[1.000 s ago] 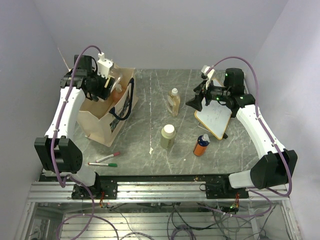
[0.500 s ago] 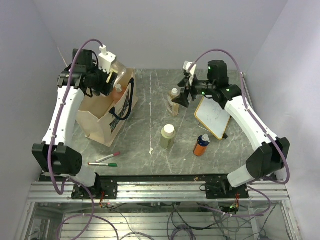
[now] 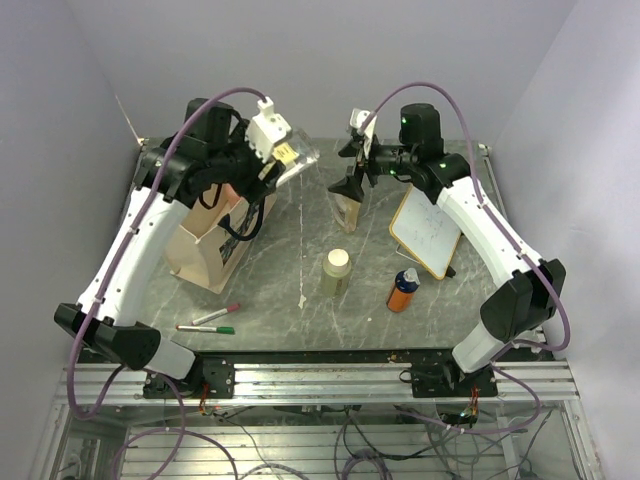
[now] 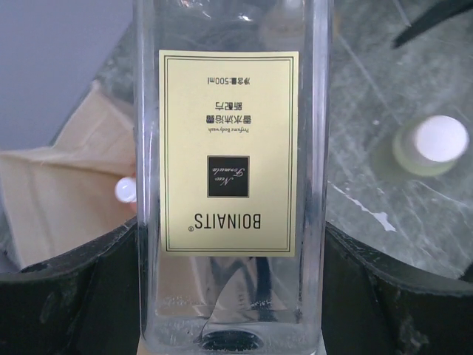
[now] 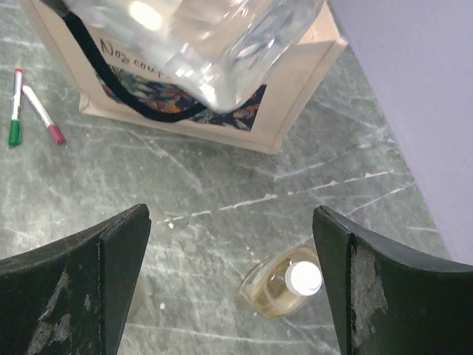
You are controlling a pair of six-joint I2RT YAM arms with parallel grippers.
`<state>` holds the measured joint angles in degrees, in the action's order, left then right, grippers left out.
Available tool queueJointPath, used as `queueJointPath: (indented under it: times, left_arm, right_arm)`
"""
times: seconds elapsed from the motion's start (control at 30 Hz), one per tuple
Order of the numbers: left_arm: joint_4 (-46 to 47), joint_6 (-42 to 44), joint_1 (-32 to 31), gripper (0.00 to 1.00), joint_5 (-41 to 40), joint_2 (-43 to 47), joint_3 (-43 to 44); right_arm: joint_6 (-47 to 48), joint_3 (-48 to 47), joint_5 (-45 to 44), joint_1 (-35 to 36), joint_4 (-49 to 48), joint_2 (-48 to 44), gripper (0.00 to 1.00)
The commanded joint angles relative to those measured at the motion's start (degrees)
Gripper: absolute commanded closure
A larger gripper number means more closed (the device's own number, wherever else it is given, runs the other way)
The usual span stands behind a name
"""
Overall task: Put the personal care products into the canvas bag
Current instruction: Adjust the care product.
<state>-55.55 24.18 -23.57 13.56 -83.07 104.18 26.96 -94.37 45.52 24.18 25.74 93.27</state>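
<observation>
My left gripper (image 3: 276,158) is shut on a clear bottle (image 3: 296,158) with a yellow label (image 4: 230,151), held in the air just right of the canvas bag's (image 3: 205,245) far corner. The beige bag (image 4: 52,200) stands open, and a small white cap (image 4: 126,190) shows inside it. My right gripper (image 3: 350,183) hangs open above the amber bottle (image 3: 347,208); in the right wrist view the amber bottle (image 5: 287,285) lies below the wide-apart fingers, with nothing between them at the gripper (image 5: 230,222). A pale green bottle (image 3: 335,273) and an orange bottle (image 3: 403,290) stand on the table.
A wood-framed whiteboard (image 3: 430,235) lies right of the amber bottle. Red and green markers (image 3: 212,320) rest near the front left edge; the same markers (image 5: 29,111) show beside the bag (image 5: 295,96) in the right wrist view. Grey walls close in the sides and back.
My left arm has swung right, carrying the clear bottle from over the bag to beyond its far right corner. My right gripper has moved left to above the amber bottle.
</observation>
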Motion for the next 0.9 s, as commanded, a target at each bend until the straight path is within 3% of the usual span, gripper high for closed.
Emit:
queueJointPath:
  times: [0.0, 0.17, 0.47, 0.87]
  left_arm:
    - [3.82, 3.20, -3.89, 0.93, 5.05, 2.03, 1.64]
    - [3.06, 7.27, -7.32, 0.93, 8.50, 2.38, -1.36]
    - [0.08, 10.92, -11.06, 0.93, 8.55, 0.93, -2.75]
    - [-3.40, 12.15, -14.13, 0.93, 8.88, -1.91, -0.78]
  right_arm:
    - [3.41, 2.45, 1.09, 0.19, 1.63, -2.20, 0.08]
    - [6.30, 5.54, 3.07, 0.25, 4.07, -4.23, 0.00]
    - [9.35, 7.34, 9.52, 0.31, 7.57, -6.44, 0.00]
    - [12.52, 7.69, 9.03, 3.76, 10.19, -6.07, 0.01]
